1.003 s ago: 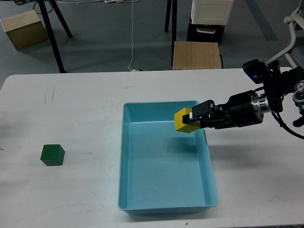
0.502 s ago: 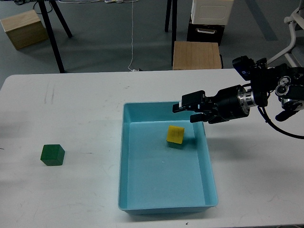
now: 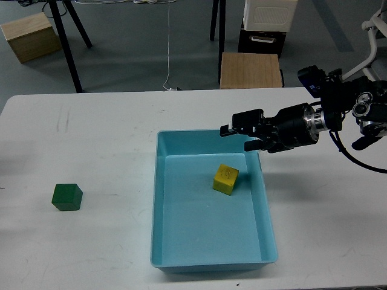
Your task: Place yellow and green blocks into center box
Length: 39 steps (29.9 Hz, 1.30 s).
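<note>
The yellow block (image 3: 225, 179) lies loose on the floor of the light blue box (image 3: 158, 199), in its far right part. My right gripper (image 3: 240, 136) hovers open and empty above the box's far right corner, just beyond the yellow block. The green block (image 3: 66, 197) sits on the white table at the left, well apart from the box. My left arm and gripper are out of view.
The white table (image 3: 91, 139) carries the box at its middle. Beyond the far edge stand a wooden stool (image 3: 250, 70), black stand legs (image 3: 66, 36) and a wooden crate (image 3: 31, 36) on the floor.
My right gripper opened and let go of the yellow block, which dropped onto the box floor. The gripper then rose and drew back slightly toward the far right corner.
</note>
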{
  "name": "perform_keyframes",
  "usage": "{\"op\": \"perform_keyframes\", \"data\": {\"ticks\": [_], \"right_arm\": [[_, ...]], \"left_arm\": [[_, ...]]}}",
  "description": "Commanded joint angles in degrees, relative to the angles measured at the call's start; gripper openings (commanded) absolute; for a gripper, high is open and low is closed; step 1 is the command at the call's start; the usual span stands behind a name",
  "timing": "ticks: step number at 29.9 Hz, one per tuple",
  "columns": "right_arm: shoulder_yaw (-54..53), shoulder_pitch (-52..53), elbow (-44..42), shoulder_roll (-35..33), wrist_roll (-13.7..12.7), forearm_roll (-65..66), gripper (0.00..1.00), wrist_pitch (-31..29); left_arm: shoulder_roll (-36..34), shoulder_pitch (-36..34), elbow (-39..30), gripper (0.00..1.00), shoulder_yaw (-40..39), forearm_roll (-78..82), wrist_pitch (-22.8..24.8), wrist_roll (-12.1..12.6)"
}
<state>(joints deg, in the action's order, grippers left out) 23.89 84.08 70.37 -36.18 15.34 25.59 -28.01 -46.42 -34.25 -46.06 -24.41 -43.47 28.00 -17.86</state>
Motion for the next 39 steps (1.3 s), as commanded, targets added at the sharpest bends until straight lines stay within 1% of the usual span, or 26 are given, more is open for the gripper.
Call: {"op": "perform_keyframes", "data": {"ticks": [1,6,9,10,15,20,22,30,35,39], "right_arm": [[-1.3,0.29,1.95,-8.36,-0.05,-0.02,0.97,0.01],[-1.39,0.03,4.94,-17.6,-0.05,0.33,0.97,0.01],[-1.39,-0.67,7.23,-20.24,-0.05,0.77,0.97,0.01],[-1.39,-0.94,7.67,-20.42,-0.13,0.77,0.97,0.01],[-1.56,-1.82,8.2,-20.69,-0.05,0.86,0.97,0.01],[-1.56,-1.9,8.11,-20.51,-0.13,0.86,0.97,0.01],[-1.48,-1.99,8.11,-20.34,-0.13,0.95,0.97,0.01],[-1.48,-2.34,8.2,-20.6,-0.13,0.86,0.97,0.01],[-1.74,-3.31,8.03,-20.69,-0.13,0.86,0.97,0.01],[-1.92,-3.49,7.94,-20.95,-0.13,0.86,0.98,0.01]], "left_arm": [[-0.33,0.5,1.14,1.0,0.33,0.14,0.0,-2.0],[-0.25,0.68,6.24,1.0,0.24,-0.21,0.0,-2.09],[0.45,0.59,12.73,1.0,0.06,-0.39,0.0,-2.09],[0.54,0.5,13.62,1.0,-0.02,-0.48,0.0,-2.18],[0.54,0.33,13.72,1.0,0.24,-0.39,0.0,-2.27],[-0.07,0.76,14.24,1.0,0.94,0.31,0.0,-1.39],[-0.33,0.68,14.34,1.0,1.03,1.45,0.0,-0.52],[-2.97,0.5,13.72,1.0,1.03,9.44,0.0,-0.51],[-5.87,0.06,14.25,1.0,0.85,20.33,0.0,-0.86],[-6.4,0.5,15.12,1.0,0.77,25.01,0.0,-0.95]]}}
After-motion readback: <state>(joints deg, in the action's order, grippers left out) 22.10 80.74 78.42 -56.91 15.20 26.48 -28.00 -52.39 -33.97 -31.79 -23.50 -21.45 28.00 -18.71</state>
